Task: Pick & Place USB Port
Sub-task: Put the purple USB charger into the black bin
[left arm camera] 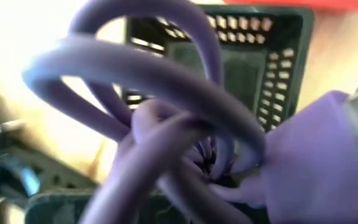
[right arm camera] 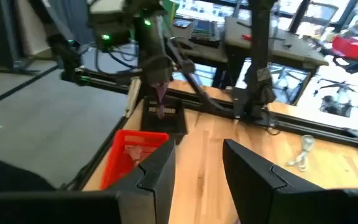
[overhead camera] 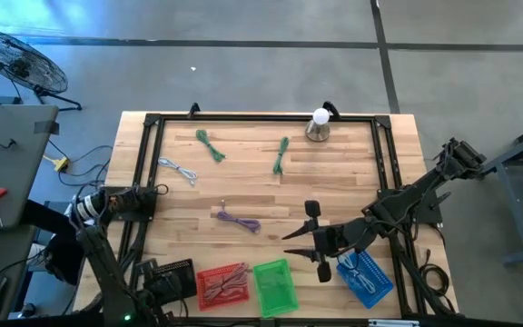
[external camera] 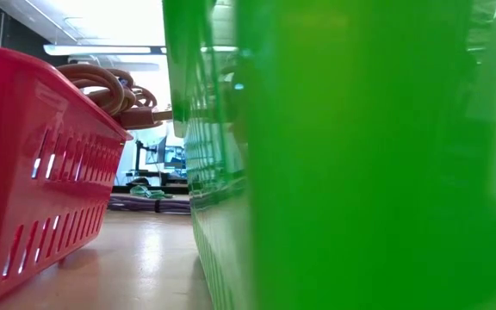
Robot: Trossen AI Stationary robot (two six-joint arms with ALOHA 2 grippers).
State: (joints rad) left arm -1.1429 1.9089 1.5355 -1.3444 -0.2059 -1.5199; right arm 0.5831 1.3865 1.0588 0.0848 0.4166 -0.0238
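One purple cable (left arm camera: 166,124) is bunched in the left gripper (right arm camera: 159,78). I cannot see the fingers themselves, but the loops dangle from it clear of the worktop, so I judge it clamped on the cable. Directly beneath is the black basket (right arm camera: 166,117), which sits at the worktop's left corner on the edge where the baskets line up, next to the red basket (overhead camera: 223,283). I read this as the placing step: the carry is done and the release is not.

The next move calls for a short descent so the loops clear the rim and settle inside the black basket, then opening the fingers and lifting straight up so nothing snags.

My right gripper (right arm camera: 197,155) hovers with its fingers partly open and nothing between them, over the worktop near the green basket (overhead camera: 275,286) and blue basket (overhead camera: 366,277). A second purple cable (overhead camera: 239,220) lies mid-worktop, just beside it.
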